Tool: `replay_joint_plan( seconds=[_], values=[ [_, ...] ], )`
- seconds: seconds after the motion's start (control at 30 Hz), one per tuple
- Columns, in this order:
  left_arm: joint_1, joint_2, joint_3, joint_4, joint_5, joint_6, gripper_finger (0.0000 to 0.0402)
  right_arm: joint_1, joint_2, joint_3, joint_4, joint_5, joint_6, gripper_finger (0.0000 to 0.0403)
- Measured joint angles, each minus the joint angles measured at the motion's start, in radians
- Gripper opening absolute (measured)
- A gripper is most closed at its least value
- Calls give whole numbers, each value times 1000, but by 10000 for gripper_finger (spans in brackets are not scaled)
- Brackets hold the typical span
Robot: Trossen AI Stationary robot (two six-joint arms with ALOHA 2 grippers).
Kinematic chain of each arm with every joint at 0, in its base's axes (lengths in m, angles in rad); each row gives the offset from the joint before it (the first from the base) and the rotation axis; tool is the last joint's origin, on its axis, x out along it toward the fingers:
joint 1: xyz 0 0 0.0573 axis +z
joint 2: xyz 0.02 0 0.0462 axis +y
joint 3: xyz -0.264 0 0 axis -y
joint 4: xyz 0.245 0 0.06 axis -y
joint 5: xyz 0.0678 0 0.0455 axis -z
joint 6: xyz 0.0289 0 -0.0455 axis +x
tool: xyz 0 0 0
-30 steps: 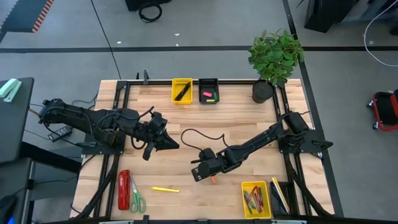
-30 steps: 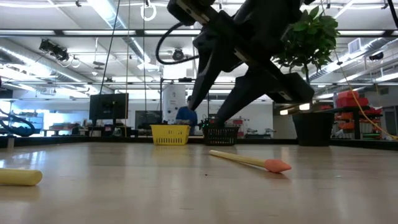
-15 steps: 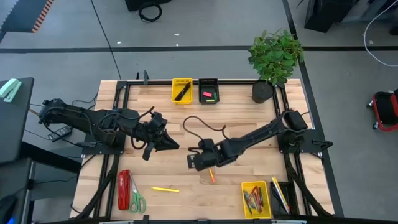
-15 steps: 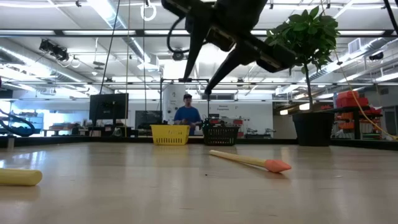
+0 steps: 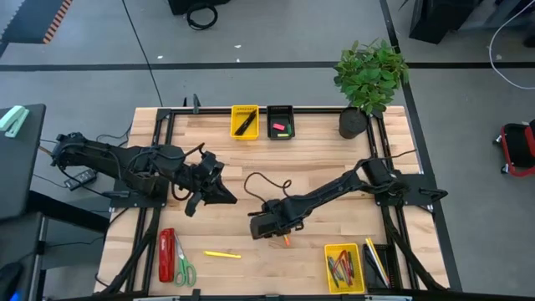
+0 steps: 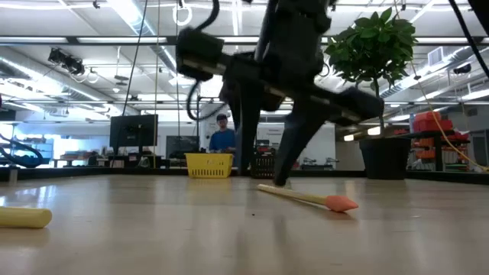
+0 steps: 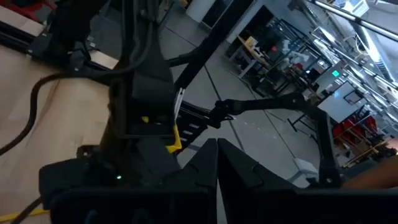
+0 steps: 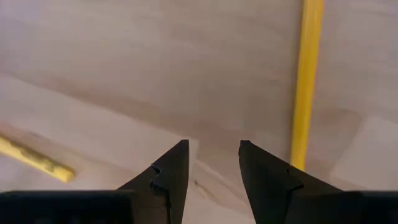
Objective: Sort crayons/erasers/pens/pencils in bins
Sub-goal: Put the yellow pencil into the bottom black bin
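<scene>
My right gripper (image 5: pixel 274 231) (image 6: pixel 263 177) (image 8: pixel 214 165) points steeply down over the near middle of the table, fingers open, their tips just above the wood. A yellow pencil (image 5: pixel 284 239) (image 6: pixel 302 196) (image 8: pixel 306 81) with a pink eraser tip lies flat beside them, outside the gap. A short yellow stick (image 5: pixel 221 254) (image 6: pixel 23 218) lies farther left. My left gripper (image 5: pixel 224 196) (image 7: pixel 217 180) is held shut above the table's left middle. The bins are a yellow one (image 5: pixel 244 122) and a black one (image 5: pixel 280 122) at the far edge, and a yellow one (image 5: pixel 343 267) and a black one (image 5: pixel 376 263) at the near right.
A red stapler (image 5: pixel 166 255) and green-handled scissors (image 5: pixel 182 267) lie at the near left. A potted plant (image 5: pixel 368 79) stands at the far right corner. Bare wood lies between the far bins and both grippers.
My right gripper first rose, moving toward the far edge, then tipped to point more steeply down and sank toward the table beside the yellow pencil's far end. Its fingers stayed open. The pencil and the yellow stick have not moved.
</scene>
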Motion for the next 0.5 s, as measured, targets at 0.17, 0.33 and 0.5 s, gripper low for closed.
replay_joint_plan(
  seconds=[0.17,0.33,0.5],
  values=[
    [-3,-5,0,-3,0,-1,23,-3,12,91,-191,56,-39,146],
    [-6,-12,0,-10,0,-4,19,6,23,92,-245,27,-43,147],
    [-6,-16,1,-17,0,-4,12,12,59,90,-240,1,-57,147]
  ],
)
